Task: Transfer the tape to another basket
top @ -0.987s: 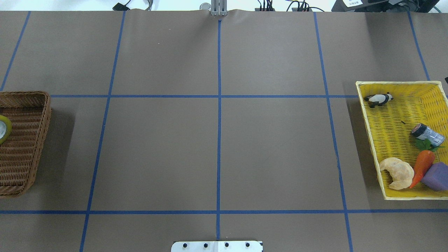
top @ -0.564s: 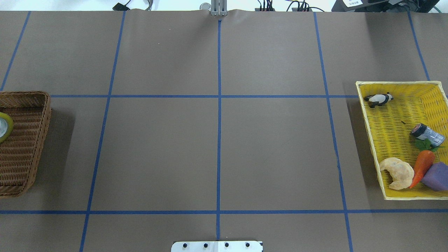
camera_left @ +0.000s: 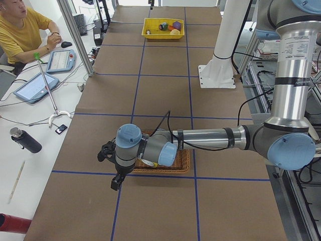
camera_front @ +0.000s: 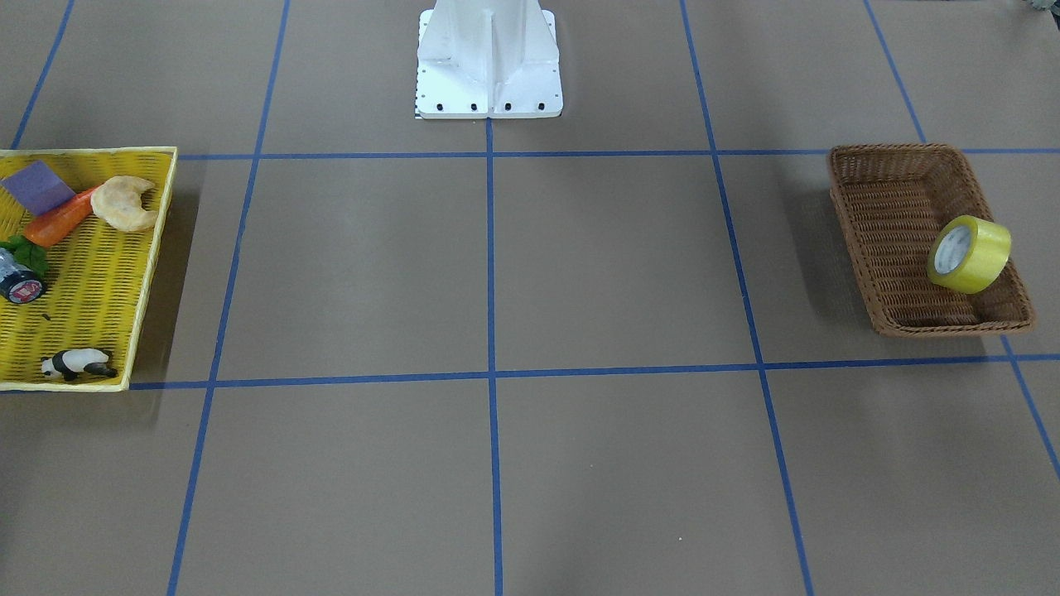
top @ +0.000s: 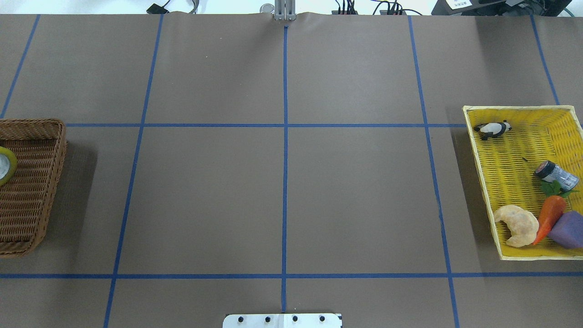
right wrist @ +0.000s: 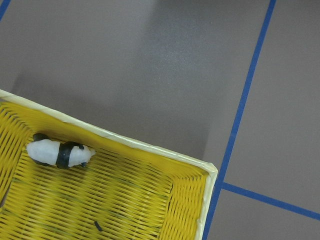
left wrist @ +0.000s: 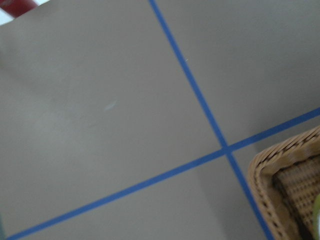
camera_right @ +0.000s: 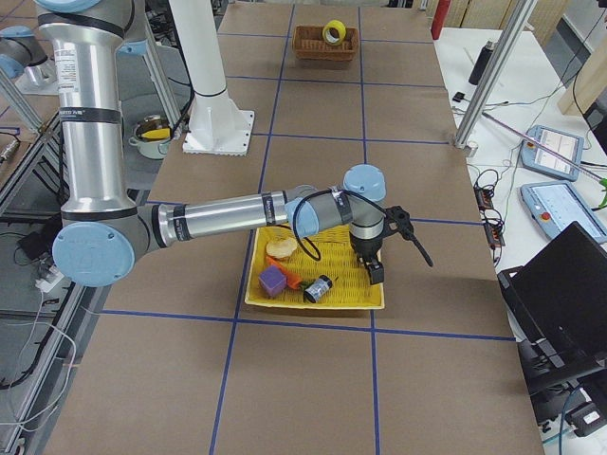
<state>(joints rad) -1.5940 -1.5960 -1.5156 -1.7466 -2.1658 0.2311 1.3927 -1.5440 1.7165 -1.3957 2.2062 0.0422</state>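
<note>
The tape (camera_front: 969, 254), a yellow roll with a white core, leans on edge against the side wall inside the brown wicker basket (camera_front: 846, 217). It also shows at the left edge of the overhead view (top: 4, 166), in the basket (top: 43, 191). My left gripper (camera_left: 117, 182) hovers just beyond the basket's outer end, seen only in the exterior left view; I cannot tell whether it is open or shut. My right gripper (camera_right: 376, 273) hangs over the outer edge of the yellow tray (camera_right: 285, 301); I cannot tell its state. Neither wrist view shows fingers.
The yellow woven tray (top: 483, 173) holds a toy panda (top: 493, 129), a small dark round item (top: 555, 175), a carrot (top: 550, 217), a croissant (top: 517, 225) and a purple block (top: 569, 230). The white robot base (camera_front: 489, 58) stands mid-table. An operator (camera_left: 22, 30) sits beside the table.
The tape has shifted slightly inside the brown basket. Nothing else has visibly moved.
</note>
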